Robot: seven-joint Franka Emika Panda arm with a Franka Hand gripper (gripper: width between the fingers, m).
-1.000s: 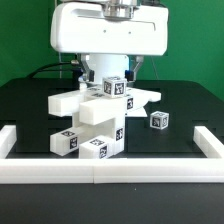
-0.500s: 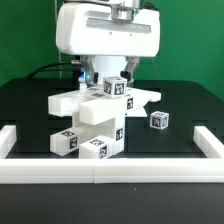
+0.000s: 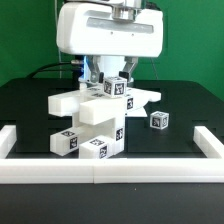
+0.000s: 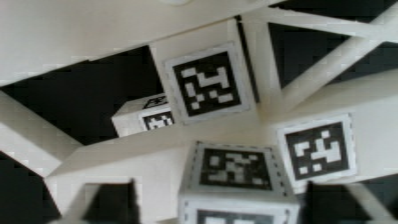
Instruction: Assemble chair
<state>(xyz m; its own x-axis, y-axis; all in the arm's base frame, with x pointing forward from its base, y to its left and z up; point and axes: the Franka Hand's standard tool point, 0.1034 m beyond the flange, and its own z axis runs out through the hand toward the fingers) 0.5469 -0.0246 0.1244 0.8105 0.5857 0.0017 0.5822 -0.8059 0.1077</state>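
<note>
Between the fingers of the gripper (image 3: 112, 76), a tagged block (image 3: 115, 88) at the top of the chair parts (image 3: 92, 113) is sitting. The jaws are standing partway closed on either side of it, but I cannot tell whether the pads are pressing on it. Below the gripper, the other parts are lying stacked and leaning together on the black worktop (image 3: 190, 105). Lower down, toward the exterior view's right of the gripper, a small cube (image 3: 158, 119) is resting alone, well apart from the pile.
</note>
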